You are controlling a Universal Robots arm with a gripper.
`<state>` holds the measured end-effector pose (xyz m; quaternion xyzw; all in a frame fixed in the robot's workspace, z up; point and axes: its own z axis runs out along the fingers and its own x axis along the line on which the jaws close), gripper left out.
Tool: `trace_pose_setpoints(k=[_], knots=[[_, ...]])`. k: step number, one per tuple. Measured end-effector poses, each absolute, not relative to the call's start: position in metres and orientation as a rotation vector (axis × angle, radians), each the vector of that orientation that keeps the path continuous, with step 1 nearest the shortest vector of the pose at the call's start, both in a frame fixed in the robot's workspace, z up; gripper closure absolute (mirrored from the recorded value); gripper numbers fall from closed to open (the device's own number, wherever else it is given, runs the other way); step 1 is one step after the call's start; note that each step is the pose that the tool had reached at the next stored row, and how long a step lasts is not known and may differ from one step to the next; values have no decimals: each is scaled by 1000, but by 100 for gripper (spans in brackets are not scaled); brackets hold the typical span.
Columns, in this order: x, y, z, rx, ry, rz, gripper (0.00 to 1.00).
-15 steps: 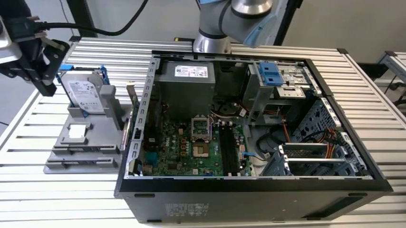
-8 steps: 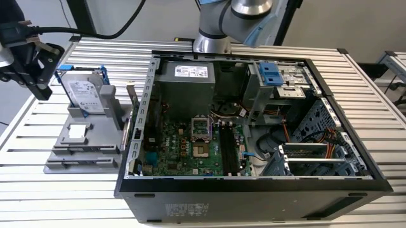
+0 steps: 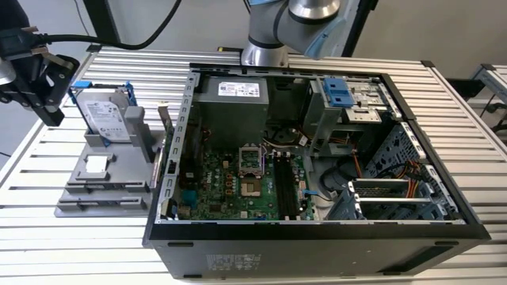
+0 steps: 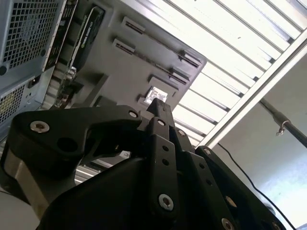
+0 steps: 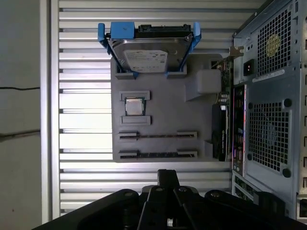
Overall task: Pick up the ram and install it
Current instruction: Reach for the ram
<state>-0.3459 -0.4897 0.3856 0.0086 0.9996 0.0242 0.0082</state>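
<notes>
The black end effector (image 3: 52,116) hangs over the worktop (image 3: 32,178), with its fingers (image 5: 168,179) pressed together. Just below it sits the gray holder (image 5: 163,115). The thin dark strip in its long slot looks like the ram (image 5: 158,135), but I cannot be sure. Farther off stands the computer case (image 3: 317,243), open on top.

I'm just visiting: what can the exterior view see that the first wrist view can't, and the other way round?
The exterior view looks into the open computer case: the green motherboard, its black slots and the arm's base. The first wrist view looks along the case's rear panel with its vent grilles. Both take in the grey tray, the hard drive in its blue frame and the black gripper near them.
</notes>
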Motion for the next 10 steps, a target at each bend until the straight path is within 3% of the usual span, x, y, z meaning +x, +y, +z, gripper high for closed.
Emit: trace_pose_setpoints(k=[10], knots=[[-346, -490, 386, 19, 3125, 75, 100]])
